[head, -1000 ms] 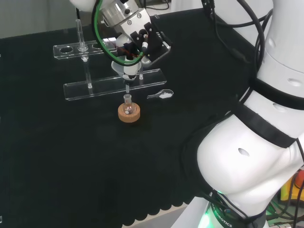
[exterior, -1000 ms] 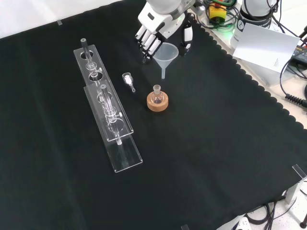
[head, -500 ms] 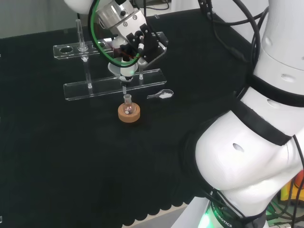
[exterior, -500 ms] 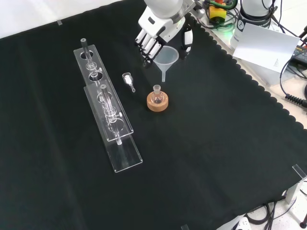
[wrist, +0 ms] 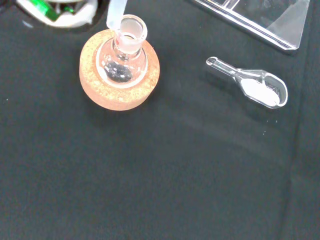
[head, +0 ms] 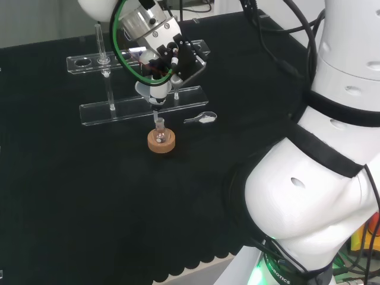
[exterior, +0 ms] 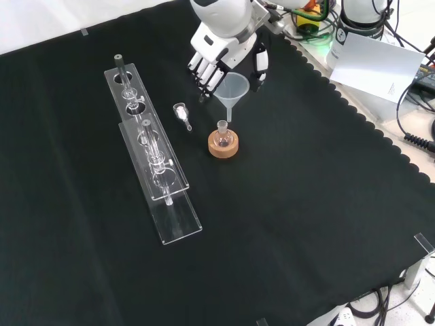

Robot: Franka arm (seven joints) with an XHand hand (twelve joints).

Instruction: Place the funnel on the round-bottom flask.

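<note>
- Funnel [head: 154, 90], head view: held in the curled fingers of the hand [head: 168, 56], stem pointing down just above the neck of the round-bottom flask [head: 159, 132], which sits in a cork ring [head: 161, 142] on the bench [head: 89, 196].
- Front view: funnel cone [exterior: 233, 87] gripped by the hand [exterior: 221, 51]; stem tip near the flask mouth [exterior: 222, 126]; a clear rack [exterior: 153, 153] and a small scoop [exterior: 181, 113] lie to the left.
- Wrist view: stem tip [wrist: 115, 12] beside the flask's rim [wrist: 131, 30]; the scoop [wrist: 252, 89] holds white powder.
</note>
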